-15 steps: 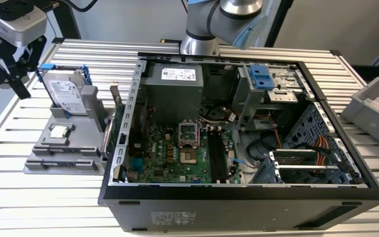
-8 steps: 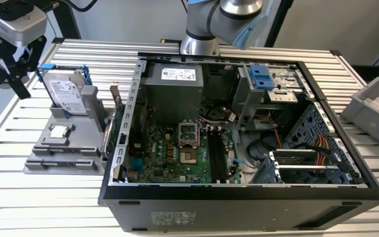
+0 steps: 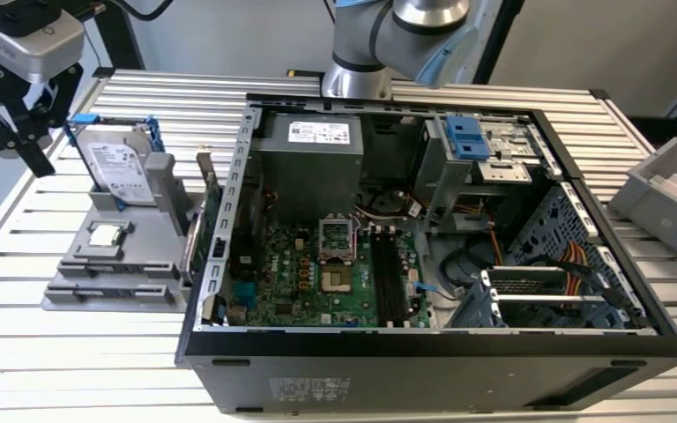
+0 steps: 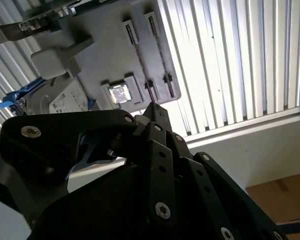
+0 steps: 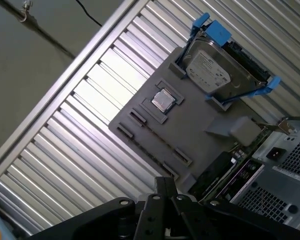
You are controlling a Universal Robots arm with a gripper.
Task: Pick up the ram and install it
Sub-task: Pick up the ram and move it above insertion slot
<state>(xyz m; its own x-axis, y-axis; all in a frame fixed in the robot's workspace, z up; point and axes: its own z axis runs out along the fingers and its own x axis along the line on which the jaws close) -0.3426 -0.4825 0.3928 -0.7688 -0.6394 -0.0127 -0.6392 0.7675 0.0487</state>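
Gripper [image 3: 10,132]: raised, near tray [image 5: 200,125]; closed.
Drive [image 3: 115,163]: upright in tray, near gripper.
Risk: knocking drive, should any descent drift sideways.

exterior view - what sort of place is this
Probably a robotics lab bench for computer assembly: an open computer case sits on a slatted metal table, a grey fixture beside it holds a hard drive, and a robot arm stands behind.

Robotics lab or workshop: robot arm [image 3: 391,40] standing over slatted aluminium table [image 3: 80,370], open computer case [image 3: 433,374] lying there, grey parts fixture [image 3: 80,286] sitting beside.
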